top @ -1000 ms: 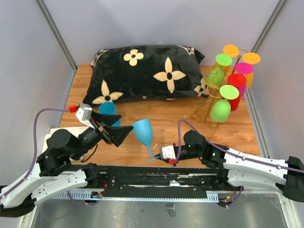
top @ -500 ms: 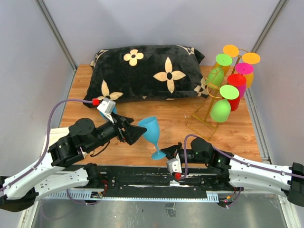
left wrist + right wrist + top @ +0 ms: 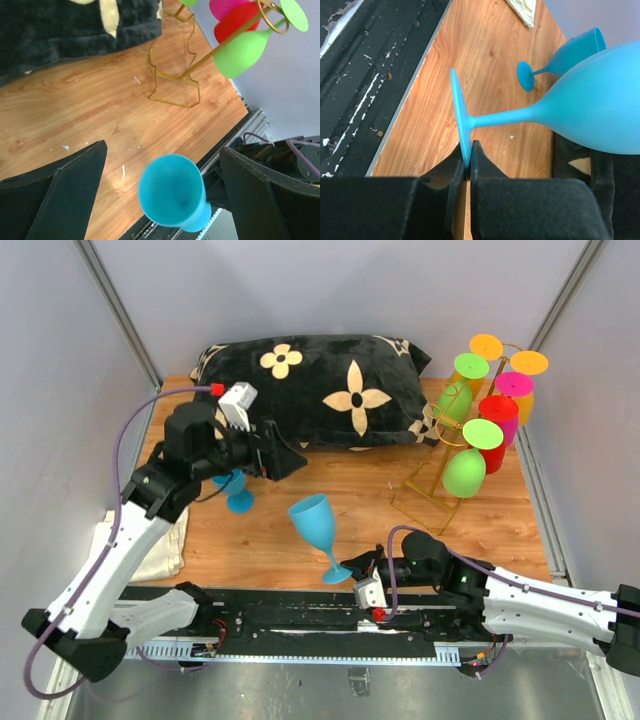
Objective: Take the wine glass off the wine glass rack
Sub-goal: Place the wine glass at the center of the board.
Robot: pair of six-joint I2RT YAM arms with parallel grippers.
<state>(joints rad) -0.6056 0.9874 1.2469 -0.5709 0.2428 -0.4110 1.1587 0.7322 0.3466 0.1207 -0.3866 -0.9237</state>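
A blue wine glass (image 3: 313, 524) leans over the table's front middle. My right gripper (image 3: 352, 568) is shut on the rim of its foot (image 3: 460, 118), and its bowl (image 3: 600, 115) points away. The left gripper (image 3: 284, 456) hangs open above the table by the pillow, looking down into the same glass (image 3: 172, 197), which it does not touch. Its fingers (image 3: 60, 195) stand wide apart. The gold wine glass rack (image 3: 437, 472) stands at the right with several coloured glasses hanging on it, a green one (image 3: 464, 472) lowest. Its wire base (image 3: 175, 87) shows in the left wrist view.
A black flowered pillow (image 3: 310, 390) fills the back of the table. A second blue glass (image 3: 235, 492) stands upright under the left arm, also seen as the far glass (image 3: 570, 55). A pale cloth (image 3: 165, 550) lies on the front left corner.
My left arm has swung back from the blue glass toward the pillow, still open. The right gripper keeps hold of the foot, and the glass has shifted slightly.
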